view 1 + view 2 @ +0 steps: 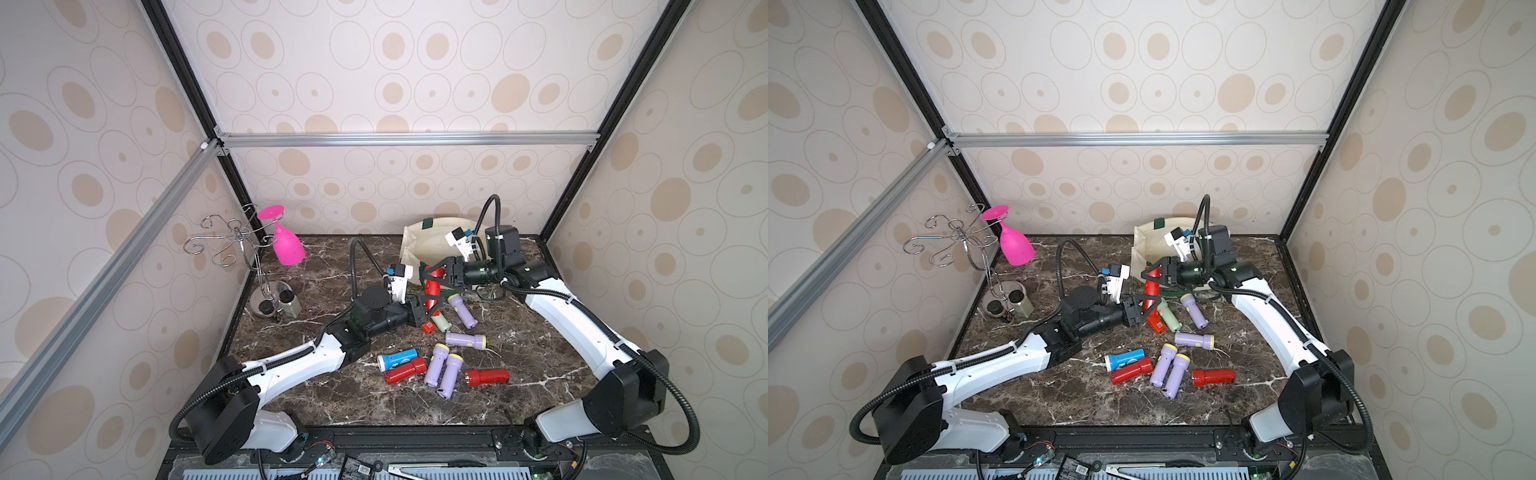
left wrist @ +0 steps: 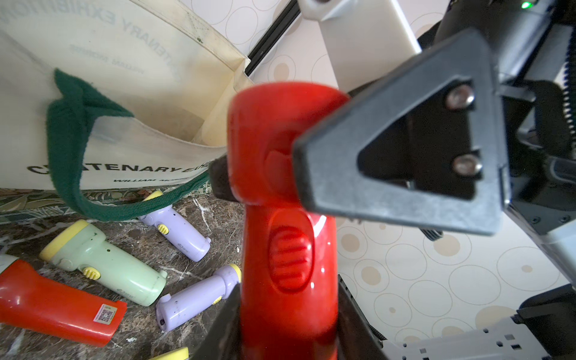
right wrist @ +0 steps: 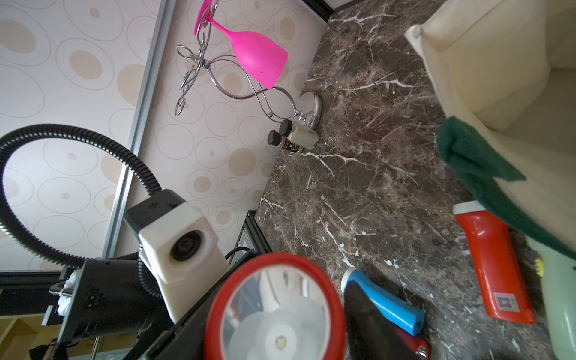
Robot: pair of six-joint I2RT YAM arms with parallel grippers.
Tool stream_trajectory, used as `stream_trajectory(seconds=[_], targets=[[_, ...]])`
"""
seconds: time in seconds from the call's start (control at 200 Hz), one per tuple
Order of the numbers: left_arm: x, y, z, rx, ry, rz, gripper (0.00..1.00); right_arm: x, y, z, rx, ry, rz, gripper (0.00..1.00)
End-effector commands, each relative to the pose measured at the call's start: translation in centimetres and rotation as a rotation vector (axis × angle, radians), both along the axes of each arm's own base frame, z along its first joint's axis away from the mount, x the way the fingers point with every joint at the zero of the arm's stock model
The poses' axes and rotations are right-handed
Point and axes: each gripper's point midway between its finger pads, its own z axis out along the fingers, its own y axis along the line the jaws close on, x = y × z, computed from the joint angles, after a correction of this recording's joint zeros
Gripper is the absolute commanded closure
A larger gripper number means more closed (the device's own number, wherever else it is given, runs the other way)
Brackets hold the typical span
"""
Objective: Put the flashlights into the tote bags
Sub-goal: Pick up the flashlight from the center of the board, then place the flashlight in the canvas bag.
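While aloft, one red flashlight (image 2: 286,265).

I'm seeing glossy, smooth red plastic on the flashlight (image 2: 286,265); right gripper's fingers (image 2: 327,170) are looking matt, grainy grey; tote bag (image 2: 140,103) beyond them is showing coarse cloth.

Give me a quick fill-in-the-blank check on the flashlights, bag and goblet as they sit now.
1. The left gripper has its jaws shut on the lifted flashlight, whose colour is ____.
2. The goblet hanging from the wire rack is ____.
3. The tote bag has handles of dark ____.
4. The blue flashlight lies touching a ____ one.

Missing words: red; pink; green; red.
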Motion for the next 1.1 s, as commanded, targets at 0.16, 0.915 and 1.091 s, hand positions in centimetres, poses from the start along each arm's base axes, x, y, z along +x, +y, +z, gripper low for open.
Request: stream_trajectory(seconds=[0.16,0.915,1.091], targets=[[-0.2,-0.6,3.1,-0.080,-0.052,-0.014,0.92,-0.3,0.2,0.2,-0.012,-0.028,0.024,0.74],[0.6,1.6,1.1,0.071,-0.073,0.098,0.24,2.9,-5.9,1.1,-0.394,-0.111,-0.163,1.00],[0.9,3.0,0.3,0.122,-0.058,0.158,0.24,5.2,-7.4,2.5,-0.469,-0.129,-0.231,1.00]])
